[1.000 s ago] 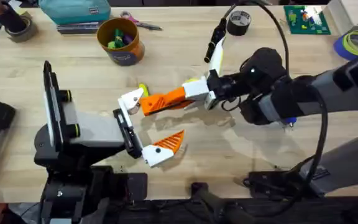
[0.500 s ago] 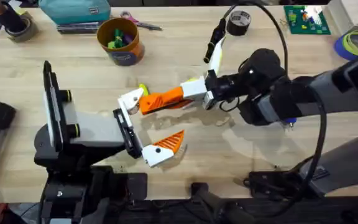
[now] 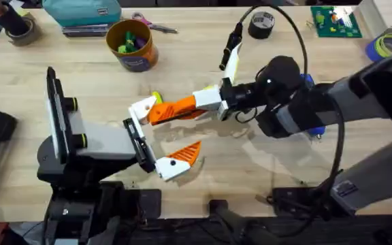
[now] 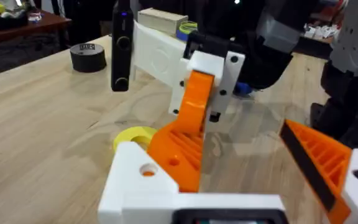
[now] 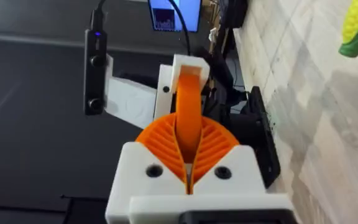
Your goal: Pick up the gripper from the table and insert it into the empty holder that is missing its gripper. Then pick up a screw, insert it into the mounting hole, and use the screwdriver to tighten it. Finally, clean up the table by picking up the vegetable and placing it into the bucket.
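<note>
The pale wooden worktop carries both arms. The left arm lies low at the near left, its tool gaping wide with nothing between its two white finger bases. The nearer base carries an orange pad; the farther one is the holder. The right arm reaches across from the right, and its tool is clamped around the gripper, whose far end sits against the holder. The bucket stands well apart at the far left, toy pieces inside. The vegetable lies just behind the holder. The screwdriver peeks blue behind the right arm.
</note>
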